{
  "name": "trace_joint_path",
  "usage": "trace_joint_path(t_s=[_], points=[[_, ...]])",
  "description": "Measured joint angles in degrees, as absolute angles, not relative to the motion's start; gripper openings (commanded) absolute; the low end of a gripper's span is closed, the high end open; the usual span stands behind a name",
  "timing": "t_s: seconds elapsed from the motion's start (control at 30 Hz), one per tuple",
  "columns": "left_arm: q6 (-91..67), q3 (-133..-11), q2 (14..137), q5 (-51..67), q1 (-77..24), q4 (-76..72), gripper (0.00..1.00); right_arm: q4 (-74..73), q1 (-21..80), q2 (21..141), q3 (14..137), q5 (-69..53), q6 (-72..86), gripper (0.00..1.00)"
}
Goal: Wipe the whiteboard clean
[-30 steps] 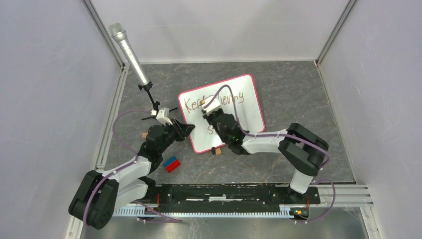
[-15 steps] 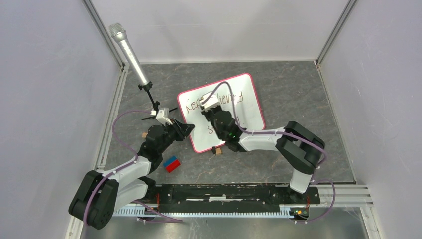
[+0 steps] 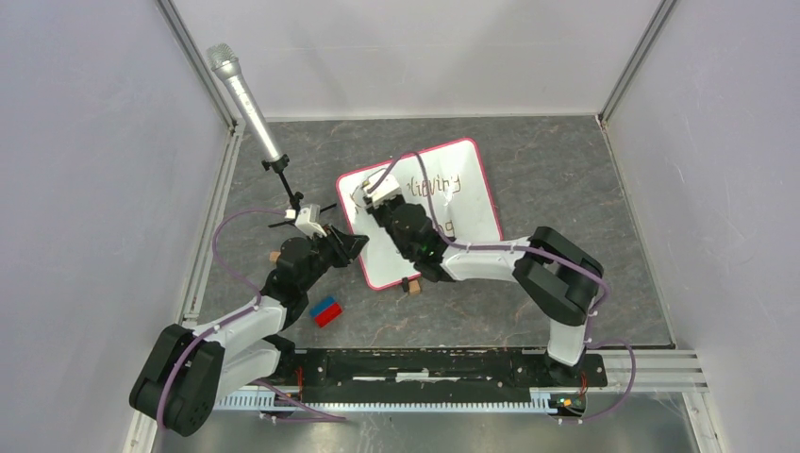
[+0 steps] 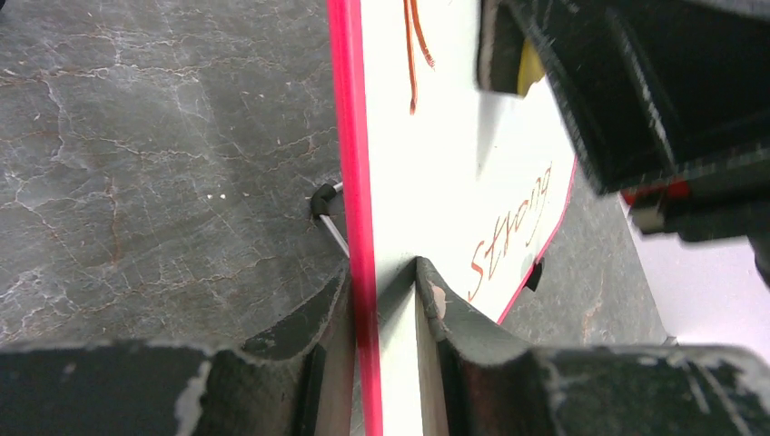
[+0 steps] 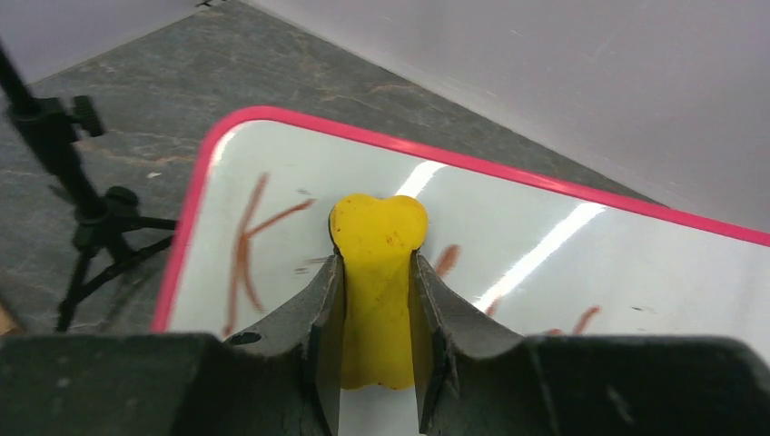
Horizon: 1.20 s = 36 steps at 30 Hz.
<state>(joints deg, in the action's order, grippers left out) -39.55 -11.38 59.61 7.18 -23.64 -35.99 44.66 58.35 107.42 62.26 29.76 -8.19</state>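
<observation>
Dark stone-look table [image 3: 566,189] carries whiteboard [image 3: 476,212], mic stand [image 3: 283,184], red-blue block [image 3: 326,310], possibly wooden piece [image 3: 412,287].

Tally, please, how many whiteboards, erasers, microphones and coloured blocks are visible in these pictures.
whiteboard: 1
yellow eraser: 1
microphone: 1
red-and-blue block: 1
Total: 4

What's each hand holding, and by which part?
Left hand clamps the whiteboard by its pink left edge. Right hand pinches a yellow eraser by its sides, with the tip sticking out in front.
</observation>
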Motion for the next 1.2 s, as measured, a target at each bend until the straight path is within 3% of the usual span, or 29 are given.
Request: trace_joint_path(t_s=[0.43, 0.67, 0.93, 1.2], points=[[-39.55, -11.38, 59.59, 7.33, -23.88, -36.58, 0.02, 44.71, 46.87, 100.22, 53.71, 31.33, -6.68, 0.07], [-39.55, -11.38, 59.55, 7.46, -23.88, -36.34, 0.02, 42.28, 48.82, 100.79, 55.68, 31.05, -5.74, 0.07], [-39.55, -11.38, 59.37, 7.31, -23.90, -35.90, 0.02, 39.38, 57.06, 109.97, 69.41, 28.16, -7.79, 0.07], [-39.55, -11.38, 59.07, 6.39, -24.32, -35.73, 0.02, 40.05, 55.46, 109.01, 67.72, 26.26, -6.22, 0.08]])
